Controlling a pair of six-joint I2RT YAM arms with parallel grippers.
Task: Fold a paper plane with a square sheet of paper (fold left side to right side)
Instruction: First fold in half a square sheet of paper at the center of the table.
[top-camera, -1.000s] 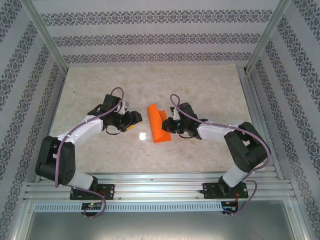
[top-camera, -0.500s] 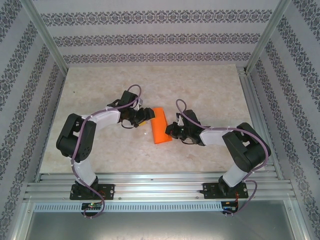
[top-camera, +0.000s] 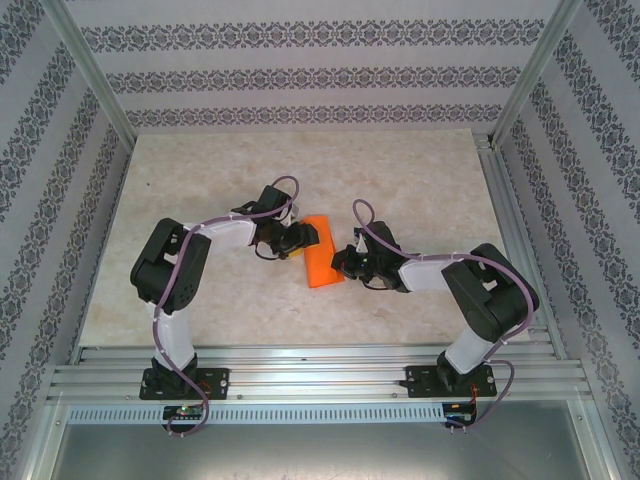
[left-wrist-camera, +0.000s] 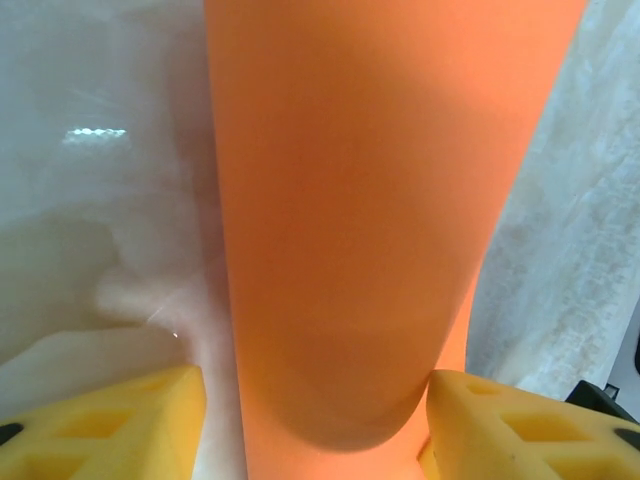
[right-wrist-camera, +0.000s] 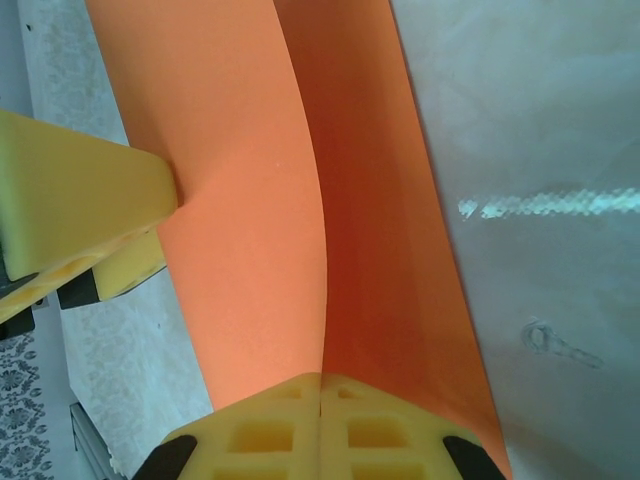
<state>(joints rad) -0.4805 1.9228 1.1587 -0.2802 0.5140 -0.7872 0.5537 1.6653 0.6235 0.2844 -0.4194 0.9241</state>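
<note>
Arms bent inward; left pincer (left-wrist-camera: 312, 395) released, astride the paper (top-camera: 322, 258); right pincer (right-wrist-camera: 320, 385) pinching it.

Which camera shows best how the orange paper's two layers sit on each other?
Right wrist: the orange paper shows close up, its upper layer curling over the darker lower one. Top external gives the whole sheet as a folded strip. Left wrist gives one curved orange face between its fingers.
</note>
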